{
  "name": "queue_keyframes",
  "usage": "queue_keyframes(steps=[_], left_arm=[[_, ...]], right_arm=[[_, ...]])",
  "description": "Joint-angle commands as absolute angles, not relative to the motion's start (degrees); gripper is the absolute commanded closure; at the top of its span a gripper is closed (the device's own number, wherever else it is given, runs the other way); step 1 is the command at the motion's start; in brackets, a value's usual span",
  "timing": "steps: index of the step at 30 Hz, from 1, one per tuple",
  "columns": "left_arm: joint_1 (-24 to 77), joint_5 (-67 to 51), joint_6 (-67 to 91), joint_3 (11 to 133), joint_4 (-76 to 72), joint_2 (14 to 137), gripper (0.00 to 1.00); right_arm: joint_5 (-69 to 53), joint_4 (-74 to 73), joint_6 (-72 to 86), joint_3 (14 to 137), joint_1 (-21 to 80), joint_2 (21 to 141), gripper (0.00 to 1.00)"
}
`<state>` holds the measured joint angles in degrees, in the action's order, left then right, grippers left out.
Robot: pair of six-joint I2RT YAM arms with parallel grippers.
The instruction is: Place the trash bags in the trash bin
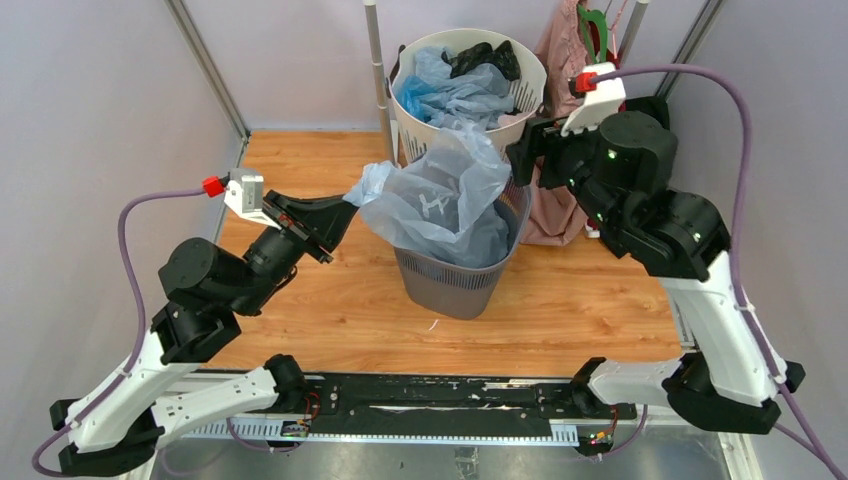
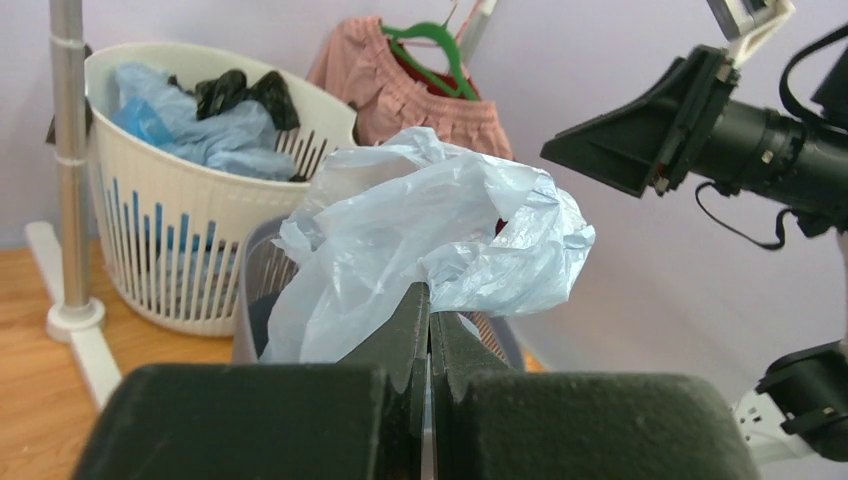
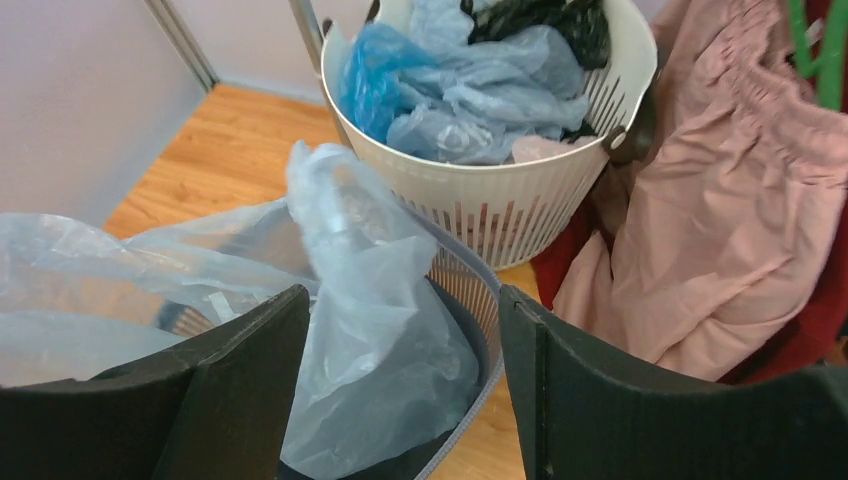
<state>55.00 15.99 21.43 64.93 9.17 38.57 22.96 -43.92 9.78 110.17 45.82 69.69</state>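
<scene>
A large pale blue see-through trash bag [image 1: 440, 200] lies bunched over the mouth of the dark grey mesh trash bin [image 1: 455, 285] at mid table, partly inside it. My left gripper [image 1: 345, 205] is shut on the bag's left corner just left of the bin rim; the wrist view shows the bag [image 2: 430, 240] pinched between the closed fingers [image 2: 429, 310]. My right gripper [image 1: 522, 158] is open and empty, above the bin's right rear rim; its wrist view shows the bag [image 3: 370, 330] and the bin rim [image 3: 480, 300] between its fingers.
A round white slotted basket [image 1: 525, 95] with more blue and black bags stands behind the bin. A pink garment [image 1: 560, 120] on a green hanger hangs at the back right. A metal pole [image 1: 377, 70] stands left of the basket. Grey walls close both sides.
</scene>
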Motion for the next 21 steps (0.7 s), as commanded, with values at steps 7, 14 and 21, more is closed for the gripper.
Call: queue_keyframes(steps=[7,14,21], left_arm=[[55.4,18.6,20.6,64.5,16.5,36.8,0.99],[55.4,19.3,20.4,64.2,17.0,36.2,0.99],[55.4,19.2,20.3,64.6,17.2,36.0,0.99]], right_arm=[[-3.9,-36.6,5.0,100.6,38.0,71.3,0.25],[-5.7,-32.5,2.5,96.0,38.0,68.4,0.23],[-1.0,-34.0,0.2,97.9,37.9,71.2,0.23]])
